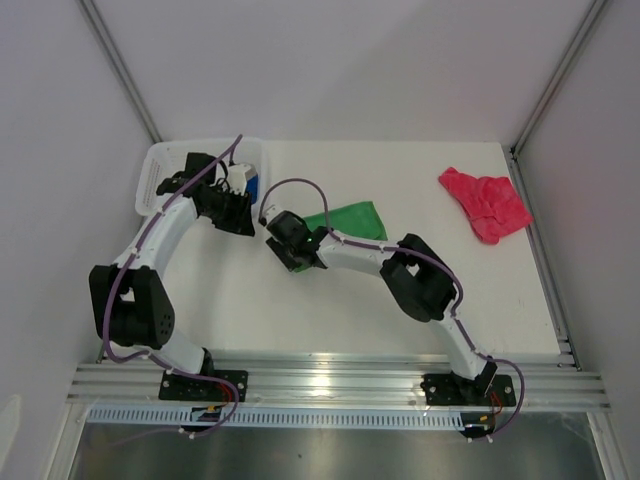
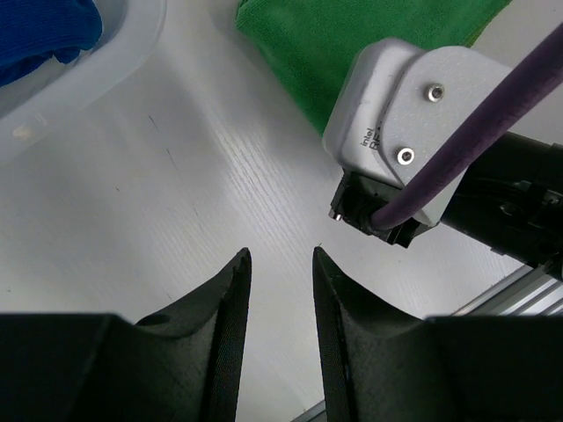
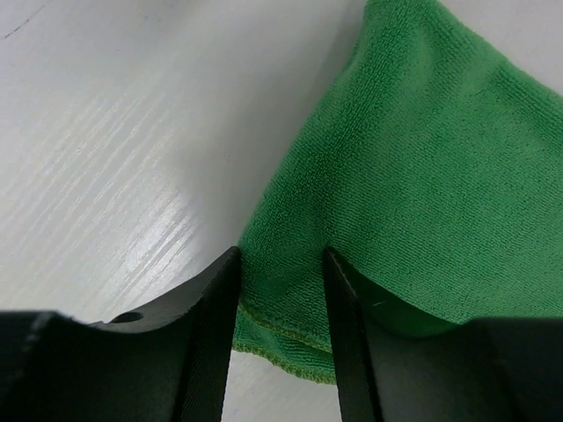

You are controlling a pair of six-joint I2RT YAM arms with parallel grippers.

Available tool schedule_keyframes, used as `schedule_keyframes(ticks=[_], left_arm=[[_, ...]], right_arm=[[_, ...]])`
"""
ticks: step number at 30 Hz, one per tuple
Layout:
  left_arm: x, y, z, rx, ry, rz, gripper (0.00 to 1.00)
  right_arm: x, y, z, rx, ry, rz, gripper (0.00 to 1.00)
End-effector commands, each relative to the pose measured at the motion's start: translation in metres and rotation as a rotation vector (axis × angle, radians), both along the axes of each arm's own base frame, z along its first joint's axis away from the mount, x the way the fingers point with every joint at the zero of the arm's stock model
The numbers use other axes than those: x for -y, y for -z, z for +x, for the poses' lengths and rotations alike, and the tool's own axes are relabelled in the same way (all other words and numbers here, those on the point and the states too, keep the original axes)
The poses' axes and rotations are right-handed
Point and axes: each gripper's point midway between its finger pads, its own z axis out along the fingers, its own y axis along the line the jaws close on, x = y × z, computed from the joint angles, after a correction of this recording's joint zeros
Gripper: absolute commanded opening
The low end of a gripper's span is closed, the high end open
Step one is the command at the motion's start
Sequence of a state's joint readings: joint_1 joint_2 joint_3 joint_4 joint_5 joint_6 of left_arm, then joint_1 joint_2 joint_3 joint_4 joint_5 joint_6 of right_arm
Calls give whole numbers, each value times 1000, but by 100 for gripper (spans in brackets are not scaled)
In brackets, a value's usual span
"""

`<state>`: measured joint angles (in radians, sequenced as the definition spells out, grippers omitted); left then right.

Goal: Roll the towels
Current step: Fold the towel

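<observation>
The green towel [image 1: 350, 218] lies mid-table; it also shows in the left wrist view [image 2: 352, 44] and the right wrist view [image 3: 440, 176]. My right gripper [image 1: 293, 260] [image 3: 281, 255] is closing on its near-left folded corner, with the hemmed edge between the fingers. My left gripper [image 1: 248, 224] [image 2: 281, 255] hovers over bare table just left of the right wrist, jaws a little apart and empty. The blue towel [image 1: 253, 186] [image 2: 40, 31] lies in the white basket. The pink-red towel [image 1: 487, 202] lies crumpled at the far right.
The white mesh basket [image 1: 160, 170] [image 2: 88, 79] stands at the far left, close behind my left gripper. The right wrist's camera housing [image 2: 396, 97] and purple cable are close in front of the left fingers. The table's near edge has an aluminium rail [image 1: 330, 385].
</observation>
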<state>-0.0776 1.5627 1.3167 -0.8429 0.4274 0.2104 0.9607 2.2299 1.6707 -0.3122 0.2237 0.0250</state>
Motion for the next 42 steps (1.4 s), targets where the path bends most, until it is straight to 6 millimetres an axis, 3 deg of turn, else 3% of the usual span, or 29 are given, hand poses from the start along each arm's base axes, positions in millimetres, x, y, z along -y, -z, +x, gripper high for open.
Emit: schedule_keyframes(ticks=[1, 4, 5, 9, 10, 12, 13, 14, 16, 19, 20, 22, 23, 26, 27, 29, 30, 31, 32, 33, 36, 38, 42], left_arm=[[4, -14, 2, 47, 16, -34, 37], [4, -16, 2, 53, 22, -35, 37], [5, -16, 2, 58, 37, -33, 37], [18, -16, -8, 52, 153, -86, 37], [21, -16, -10, 54, 179, -86, 37], [28, -13, -14, 76, 275, -72, 37], [32, -11, -22, 60, 317, -70, 38], [41, -6, -29, 68, 412, -54, 38], [50, 0, -48, 66, 563, -35, 38], [69, 7, -81, 85, 776, -12, 39], [69, 4, -91, 134, 876, 22, 40], [75, 15, -116, 176, 1076, 85, 41], [79, 18, -124, 206, 1158, 137, 41], [85, 27, -150, 287, 1333, 160, 43], [91, 24, -152, 334, 1364, 155, 45], [106, 30, -163, 393, 1458, 156, 46], [121, 28, -152, 488, 1462, 171, 46], [129, 31, -154, 509, 1457, 177, 47], [141, 38, -162, 528, 1495, 177, 47], [153, 37, -157, 593, 1497, 184, 50], [165, 64, -169, 593, 1544, 193, 54], [172, 83, -174, 599, 1587, 207, 56], [178, 102, -171, 617, 1610, 243, 55]], right_arm=[[-2, 10, -6, -13, -27, -52, 45], [9, 16, -30, -35, -92, -115, 31], [11, 17, -41, -34, -130, -126, 23], [43, 15, -95, -79, -327, -167, 17], [65, 16, -116, -98, -383, -201, 17], [83, 17, -147, -99, -545, -273, 18], [98, 10, -161, -105, -588, -305, 23], [119, 21, -178, -133, -624, -366, 26], [147, 19, -189, -155, -623, -441, 35], [170, -4, -189, -116, -545, -441, 40], [171, -22, -189, -74, -531, -393, 41], [170, -44, -185, -16, -495, -320, 45], [166, -69, -184, 38, -482, -234, 45], [159, -103, -181, 132, -448, -68, 47], [159, -125, -181, 200, -437, 28, 47], [166, -142, -181, 258, -407, 109, 61], [174, -158, -182, 313, -385, 183, 66], [181, -165, -179, 338, -356, 213, 75], [187, -170, -178, 358, -339, 238, 76], [197, -177, -180, 388, -321, 278, 77], [215, -181, -177, 435, -280, 292, 78], [216, -189, -179, 473, -293, 326, 78], [223, -197, -170, 511, -241, 312, 78]])
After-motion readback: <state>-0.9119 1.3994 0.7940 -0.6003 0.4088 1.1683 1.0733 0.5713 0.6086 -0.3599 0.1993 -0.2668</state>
